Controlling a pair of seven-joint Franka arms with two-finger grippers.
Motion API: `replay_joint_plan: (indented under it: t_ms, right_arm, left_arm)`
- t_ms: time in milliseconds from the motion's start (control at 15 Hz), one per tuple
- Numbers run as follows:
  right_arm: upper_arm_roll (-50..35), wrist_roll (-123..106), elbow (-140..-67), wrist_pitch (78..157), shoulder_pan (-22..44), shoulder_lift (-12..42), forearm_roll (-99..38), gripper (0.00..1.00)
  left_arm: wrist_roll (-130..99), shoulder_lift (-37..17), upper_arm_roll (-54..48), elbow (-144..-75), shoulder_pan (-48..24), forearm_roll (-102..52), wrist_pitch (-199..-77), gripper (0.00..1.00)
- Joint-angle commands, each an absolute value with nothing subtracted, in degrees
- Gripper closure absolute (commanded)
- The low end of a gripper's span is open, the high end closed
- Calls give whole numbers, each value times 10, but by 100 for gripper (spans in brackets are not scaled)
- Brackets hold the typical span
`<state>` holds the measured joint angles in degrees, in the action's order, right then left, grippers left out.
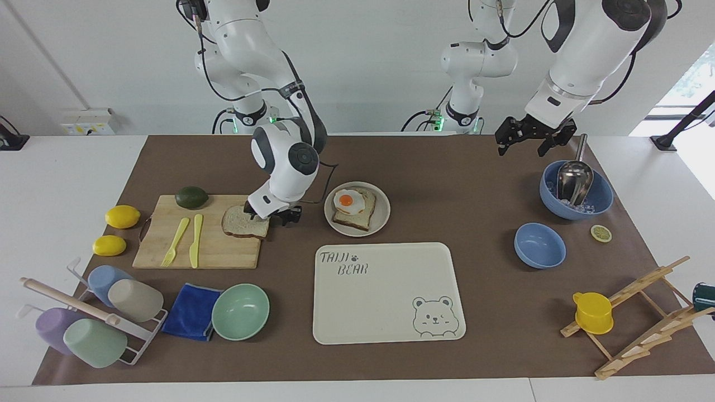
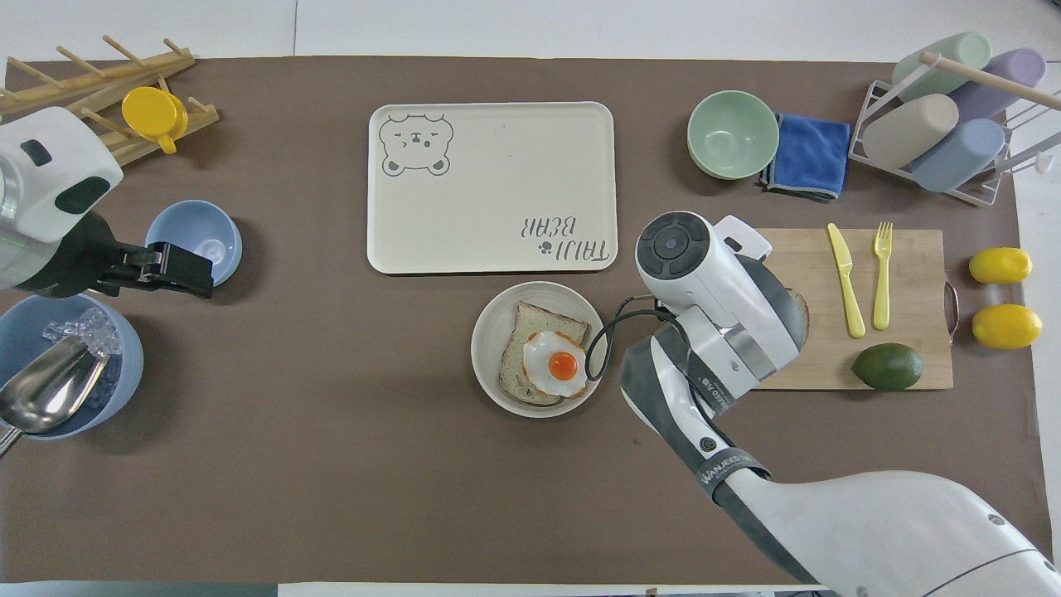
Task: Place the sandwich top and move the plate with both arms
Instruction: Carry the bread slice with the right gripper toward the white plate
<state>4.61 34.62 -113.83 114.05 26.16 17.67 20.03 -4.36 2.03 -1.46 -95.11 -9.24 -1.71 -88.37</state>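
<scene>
Sandwich top (image 1: pixel 244 221): flat on the cutting board (image 1: pixel 167 248) at its plate-side edge, right gripper (image 1: pixel 272 213) low at that edge, grip state cannot be told; plate (image 1: pixel 381 215) just beside, toward the left arm's end; left gripper (image 1: pixel 534 139) waits, fingers spread, empty.

From overhead I lose nearly all of the plain pale bread slice with brown crust (image 2: pixel 801 308) under the right arm's white wrist; only a crust sliver shows. Right black two-finger gripper (image 1: pixel 272 215) finger gap unreadable. Dark green cup (image 1: pixel 705 297) is cut off by the frame edge.
</scene>
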Motion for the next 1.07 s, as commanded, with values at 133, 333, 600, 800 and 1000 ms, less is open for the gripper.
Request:
replay_joint_plan:
  t_ms: [133,333,600,800,1000]
  right_arm:
    - [42,351,-1172,1159,255,160,214,12]
    - [42,351,-1175,1151,255,158,214,25]
    - [42,351,-1183,1150,256,155,216,46]
    - [42,352,-1201,1155,257,149,227,83]
    - [42,352,-1199,1149,262,149,227,100]
  left_arm:
    - [-46,19,-19,-952,-85,-17,-890,0]
    - [-46,20,-19,-952,-85,-18,-890,0]
    - [-46,20,-19,-952,-85,-17,-890,0]
    - [-46,20,-19,-952,-85,-18,-890,0]
    - [-46,20,-19,-952,-85,-18,-890,0]
